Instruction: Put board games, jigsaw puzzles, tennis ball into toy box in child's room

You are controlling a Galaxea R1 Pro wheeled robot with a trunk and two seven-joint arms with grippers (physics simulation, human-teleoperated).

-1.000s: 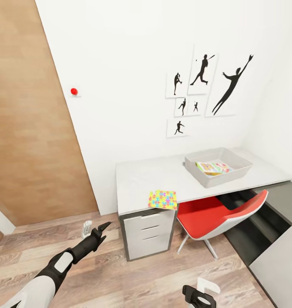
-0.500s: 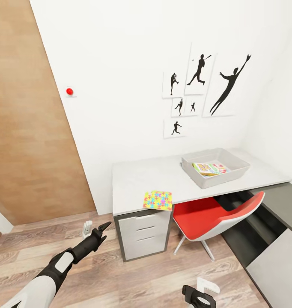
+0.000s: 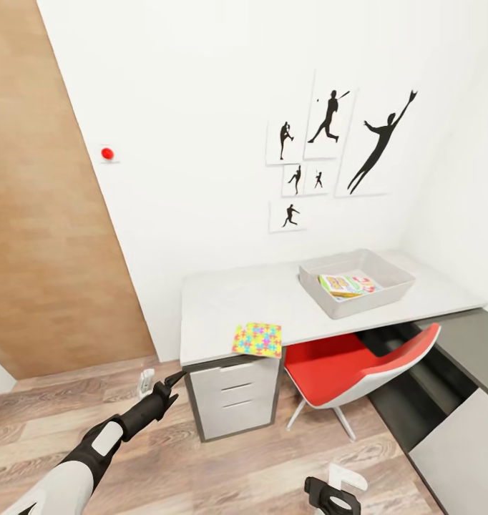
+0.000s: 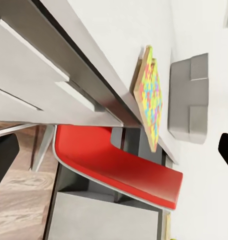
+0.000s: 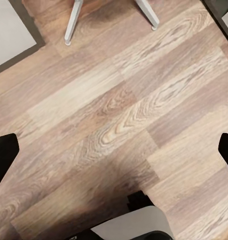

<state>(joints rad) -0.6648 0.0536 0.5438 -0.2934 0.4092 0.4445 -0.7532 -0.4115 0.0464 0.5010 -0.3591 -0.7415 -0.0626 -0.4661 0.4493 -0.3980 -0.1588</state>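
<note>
A jigsaw puzzle point(image 3: 257, 339), a flat square patterned in yellow, pink, blue and green, lies at the front edge of the pale grey bench point(image 3: 230, 304), overhanging slightly; the light grey toy box point(image 3: 356, 282) sits further back, holding colourful printed game boxes point(image 3: 348, 285) lying flat.

Bright, even, shadowless simulator light; sharp renders, wide-angle slant at the head view's edges.
</note>
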